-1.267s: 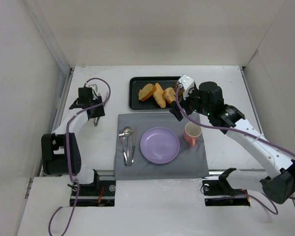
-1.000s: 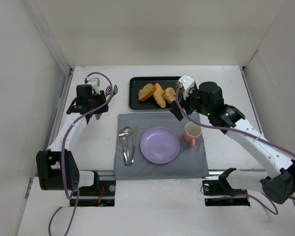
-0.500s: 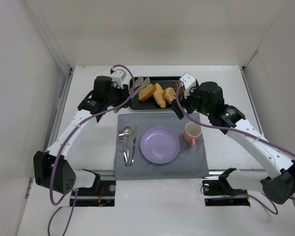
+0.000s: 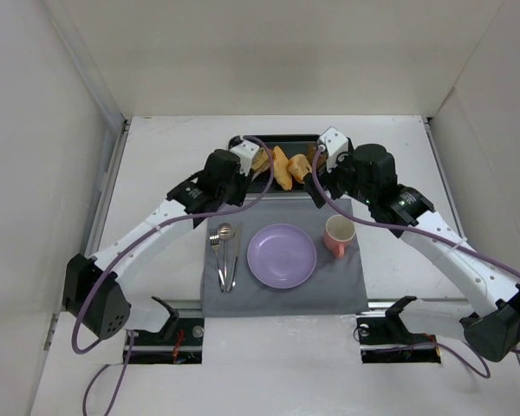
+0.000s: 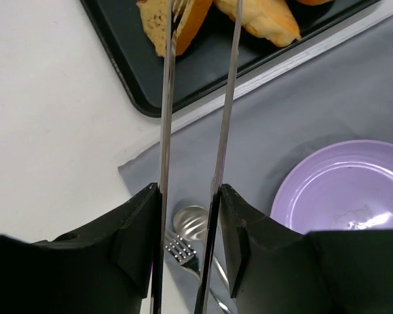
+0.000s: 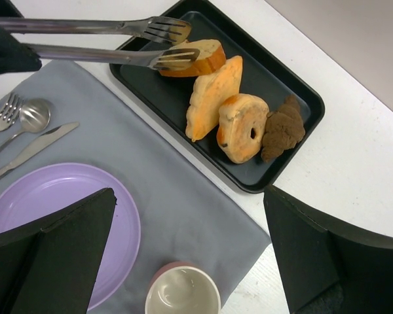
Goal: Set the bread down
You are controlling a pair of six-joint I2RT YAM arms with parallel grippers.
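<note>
The bread (image 6: 198,57) lies at the left end of the black tray (image 6: 156,98), also seen as the bread (image 5: 154,19). My left gripper (image 5: 188,190) is shut on metal tongs (image 5: 166,104), which reach over the tray. The tongs' forked tips are parted; one tip (image 6: 177,60) rests against the bread and the other hangs just beyond it. From above, the left gripper (image 4: 241,168) sits at the tray's left edge. My right gripper (image 6: 188,193) stands wide open and empty above the tray's right end (image 4: 316,184).
An elongated golden piece (image 6: 213,98), a ring-shaped roll (image 6: 242,127) and a dark brown piece (image 6: 283,127) share the tray. On the grey placemat (image 4: 347,286) are a purple plate (image 4: 282,256), a pink cup (image 4: 338,234) and cutlery (image 4: 224,251).
The left arm has swung from the table's far left across to the tray, bringing the tongs' tips onto the bread. The right arm has hardly moved.
</note>
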